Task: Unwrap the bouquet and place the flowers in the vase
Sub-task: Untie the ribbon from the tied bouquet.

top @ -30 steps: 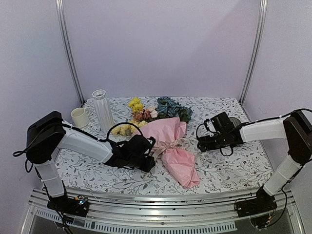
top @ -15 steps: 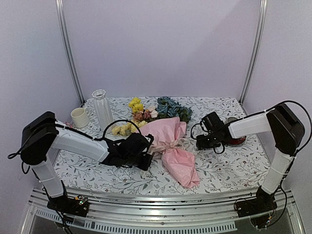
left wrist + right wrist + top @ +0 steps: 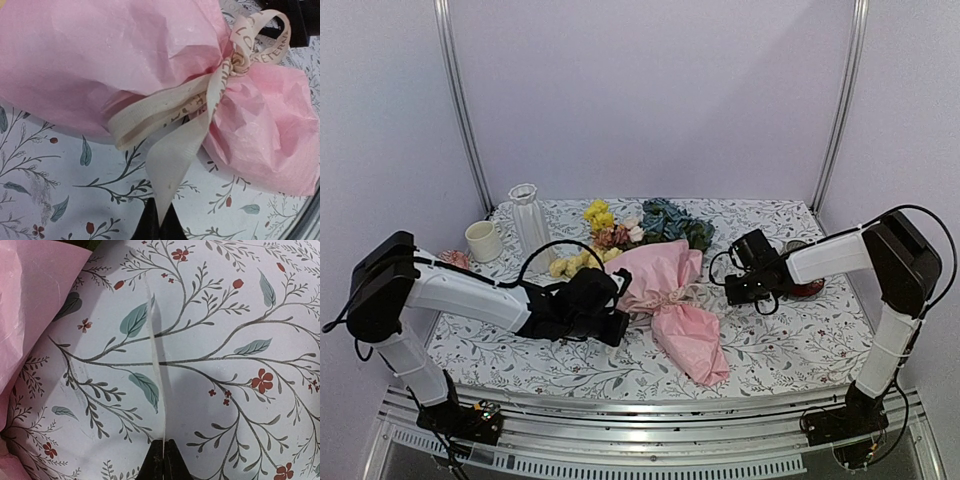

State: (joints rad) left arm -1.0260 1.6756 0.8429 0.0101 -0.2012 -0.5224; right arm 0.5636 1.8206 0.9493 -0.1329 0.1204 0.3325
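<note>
Across the middle of the desk (image 3: 790, 350) lies the bouquet (image 3: 665, 290), blooms toward the far edge and the pinched tail of its pink paper (image 3: 695, 345) toward the near edge, so the tied waist faces both arms and I can reach it from either side. Its flowers (image 3: 620, 232) fan out of the open end of the paper, yellow, cream and dusty teal, none freed yet. Near the far left corner the vase (image 3: 530, 225) stands upright, right next to the bouquet, with a cream mug (image 3: 482, 240) just beside it toward the left edge. At the waist the ribbon (image 3: 165, 107) is knotted, its bow not yet undone. My left fingers (image 3: 151, 227) are pressed together on the tip of one hanging ribbon tail. My right fingers (image 3: 156, 462) are together too, pinching a thin pale strip that I take for the other tail seen edge-on. I judge this the untying step: a tail in each grip lets me pull outward in opposite directions and slip the knot.
</note>
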